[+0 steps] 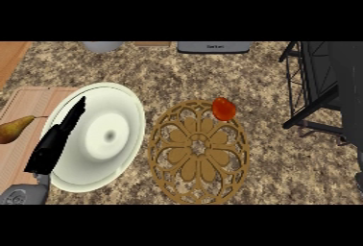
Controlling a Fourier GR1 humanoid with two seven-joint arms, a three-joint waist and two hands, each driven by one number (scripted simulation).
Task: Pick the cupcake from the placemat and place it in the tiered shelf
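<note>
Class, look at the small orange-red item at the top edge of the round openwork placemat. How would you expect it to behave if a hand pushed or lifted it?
The cupcake looks small, so probably light. Its rounded outline suggests it may tip or roll if pushed. It sits at the placemat rim, so a push might slide it onto the counter.

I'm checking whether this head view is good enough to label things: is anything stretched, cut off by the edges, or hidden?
In the head view, the round white plate looks taller than wide; the left hand covers the plate's left rim; the pear and the dark shelf are cut by the edges; the small orange-red object on the placemat shows little detail.
</note>
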